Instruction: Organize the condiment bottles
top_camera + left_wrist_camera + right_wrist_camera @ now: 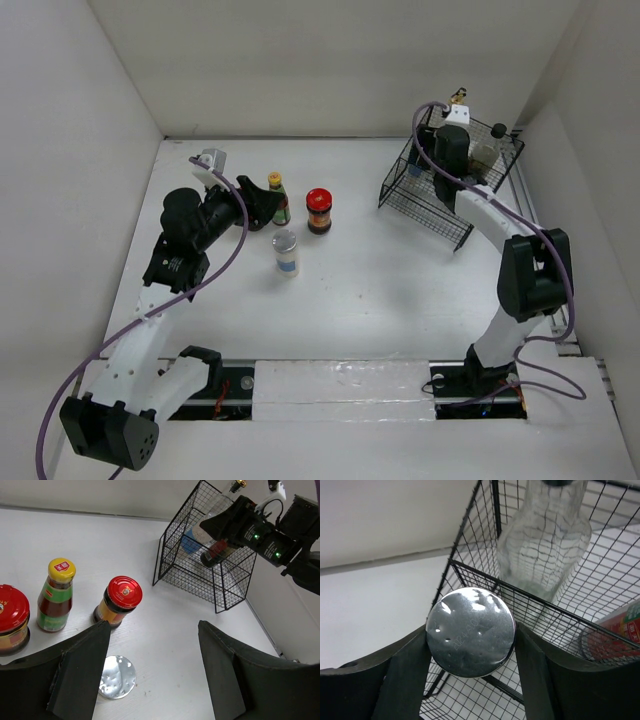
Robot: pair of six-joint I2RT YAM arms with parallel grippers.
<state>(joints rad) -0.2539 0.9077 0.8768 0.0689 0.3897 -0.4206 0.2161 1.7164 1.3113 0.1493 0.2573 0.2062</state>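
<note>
Silver-lidded shaker (470, 632) sits clamped in your right gripper (471, 629) at the rim of the black wire basket (485, 577); lower carelessly and it may snag wire or knock the clear bottle (545, 540). Your left gripper (152, 670) hangs spread apart near the other shaker (116, 677).

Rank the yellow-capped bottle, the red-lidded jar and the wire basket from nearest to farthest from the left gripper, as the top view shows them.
1. Yellow-capped bottle, right beside the left gripper.
2. Red-lidded jar, further to the right.
3. Wire basket, at the far right corner.
</note>
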